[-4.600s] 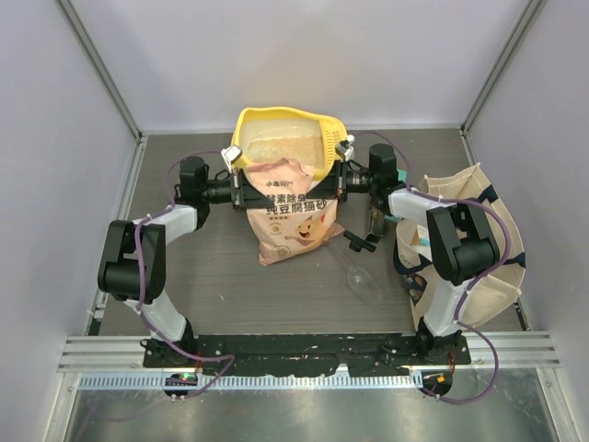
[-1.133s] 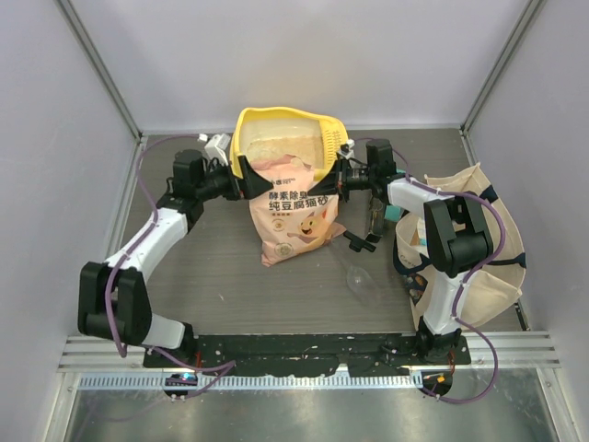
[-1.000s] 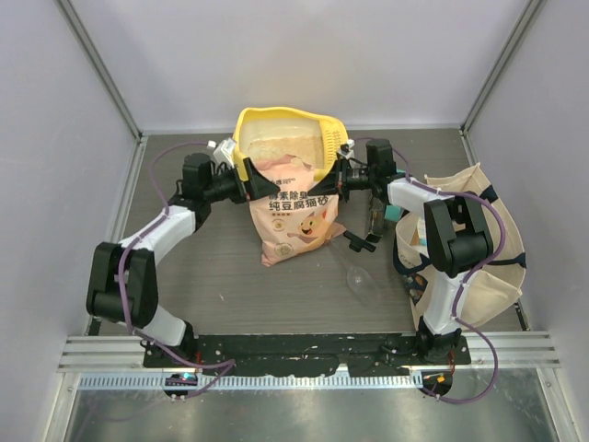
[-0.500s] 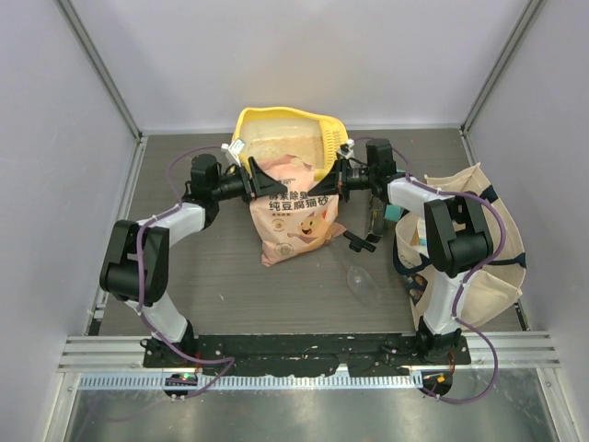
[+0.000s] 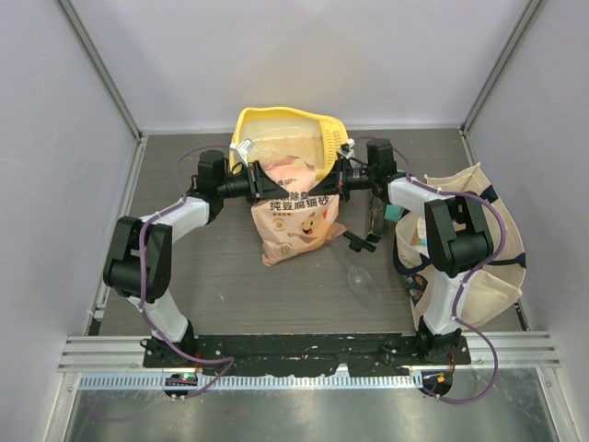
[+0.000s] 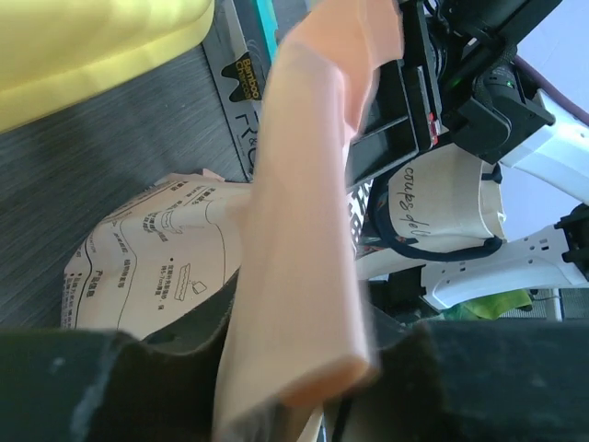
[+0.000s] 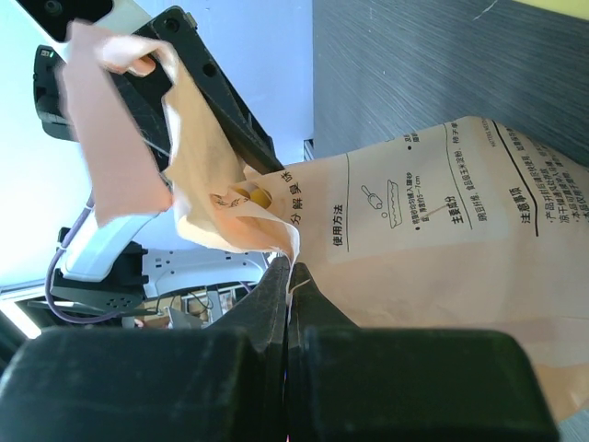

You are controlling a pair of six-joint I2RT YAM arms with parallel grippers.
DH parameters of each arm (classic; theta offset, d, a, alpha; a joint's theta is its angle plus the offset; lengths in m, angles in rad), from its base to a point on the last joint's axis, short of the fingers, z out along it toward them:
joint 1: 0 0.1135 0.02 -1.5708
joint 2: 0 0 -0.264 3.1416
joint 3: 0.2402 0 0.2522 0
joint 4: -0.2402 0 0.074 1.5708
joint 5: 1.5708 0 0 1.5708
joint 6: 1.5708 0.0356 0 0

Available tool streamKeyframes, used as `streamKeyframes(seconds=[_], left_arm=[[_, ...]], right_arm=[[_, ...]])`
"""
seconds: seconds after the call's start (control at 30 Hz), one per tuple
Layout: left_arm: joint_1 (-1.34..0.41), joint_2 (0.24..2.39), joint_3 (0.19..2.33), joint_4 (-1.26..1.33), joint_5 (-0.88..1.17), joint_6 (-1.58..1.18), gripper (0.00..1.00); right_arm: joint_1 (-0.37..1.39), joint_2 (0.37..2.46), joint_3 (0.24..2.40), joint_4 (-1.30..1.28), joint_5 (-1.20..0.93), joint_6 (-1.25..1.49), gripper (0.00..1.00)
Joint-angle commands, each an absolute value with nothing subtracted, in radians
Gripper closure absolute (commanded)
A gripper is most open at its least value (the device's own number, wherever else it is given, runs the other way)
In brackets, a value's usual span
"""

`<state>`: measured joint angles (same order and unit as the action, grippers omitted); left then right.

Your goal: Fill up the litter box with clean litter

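Note:
The yellow litter box [image 5: 247,122] stands at the back of the table, with pale granules of clean litter [image 5: 276,145] inside it. The peach-orange litter bag [image 5: 294,210] leans upright against its near rim. My left gripper [image 5: 261,181] is at the bag's top left corner. In the left wrist view a strip of the bag's top edge [image 6: 313,184] runs between the jaws of my left gripper [image 6: 304,354], which are still closing on it. My right gripper [image 5: 336,177] is shut on the top right corner, and the right wrist view shows my right gripper [image 7: 290,276] pinching thin film of the bag [image 7: 442,239].
A cream canvas tote [image 5: 474,241] with dark handles stands at the right beside my right arm. A small black object [image 5: 359,241], a teal item [image 5: 392,214] and a clear piece [image 5: 363,281] lie on the table right of the bag. Grey walls enclose the table.
My left arm swung in from left of the litter box to the bag's top left corner, and its jaws are closing onto the bag's edge. The right arm kept its grip and place.

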<state>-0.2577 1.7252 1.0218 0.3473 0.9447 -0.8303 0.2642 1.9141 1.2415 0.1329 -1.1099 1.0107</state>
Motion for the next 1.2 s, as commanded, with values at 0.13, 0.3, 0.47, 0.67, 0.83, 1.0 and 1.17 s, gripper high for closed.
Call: streamKeyframes(seconds=[0.13, 0.3, 0.47, 0.67, 0.83, 1.0, 1.17], left_arm=[[-0.245, 1.726, 1.051, 0.292, 1.002, -0.876, 1.00], [-0.206, 1.793, 1.160, 0.060, 1.168, -1.010, 1.00], [-0.144, 1.772, 1.183, -0.170, 1.166, -1.012, 1.00], [-0.141, 1.775, 1.206, -0.388, 1.122, -0.989, 1.00], [-0.127, 1.789, 1.138, -0.509, 1.069, -0.994, 1.00], [-0.120, 1.766, 1.160, -0.385, 1.106, -1.025, 0.74], [-0.114, 1.723, 1.360, -0.453, 1.186, -0.831, 0.39]], right_arm=[[0.256, 1.884, 1.299, 0.153, -1.160, 1.009, 0.99], [0.255, 1.870, 1.298, 0.140, -1.166, 1.006, 0.98], [0.253, 1.856, 1.286, 0.123, -1.172, 1.034, 0.99], [0.256, 1.848, 1.290, -0.042, -1.169, 1.000, 0.99], [0.255, 1.855, 1.310, -0.202, -1.138, 0.963, 0.99], [0.253, 1.858, 1.325, -0.155, -1.146, 0.979, 0.99], [0.253, 1.865, 1.333, -0.103, -1.143, 0.992, 0.99]])
